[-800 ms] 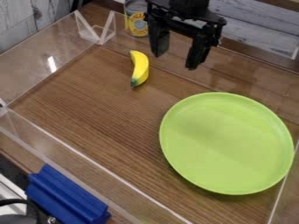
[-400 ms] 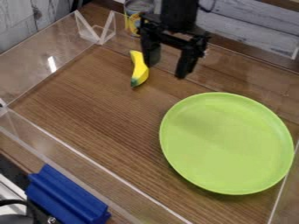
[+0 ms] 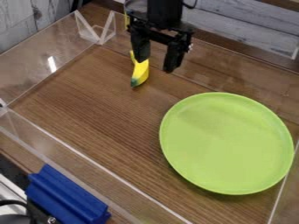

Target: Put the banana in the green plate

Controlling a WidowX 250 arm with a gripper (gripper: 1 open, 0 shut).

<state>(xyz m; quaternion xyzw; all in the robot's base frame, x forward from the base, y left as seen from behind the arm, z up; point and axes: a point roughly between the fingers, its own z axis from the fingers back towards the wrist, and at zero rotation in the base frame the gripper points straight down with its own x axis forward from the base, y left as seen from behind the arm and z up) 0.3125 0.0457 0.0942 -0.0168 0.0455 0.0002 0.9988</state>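
Note:
A small yellow banana (image 3: 140,73) with a greenish tip lies on the wooden table, left of centre at the back. My black gripper (image 3: 155,56) hangs open right over its upper end, one finger in front of the banana's upper end and the other to its right; the top of the banana is hidden behind the fingers. Whether the fingers touch it I cannot tell. The large lime-green plate (image 3: 225,142) lies flat at the right front, with nothing on it.
Clear acrylic walls (image 3: 47,131) fence the wooden table on the left, front and back. A blue object (image 3: 65,200) sits outside the wall at the lower left. A yellow-labelled item (image 3: 135,19) stands behind the gripper.
The open gripper has travelled left and slightly down, from beside the banana to over its upper end. Banana and plate have not moved.

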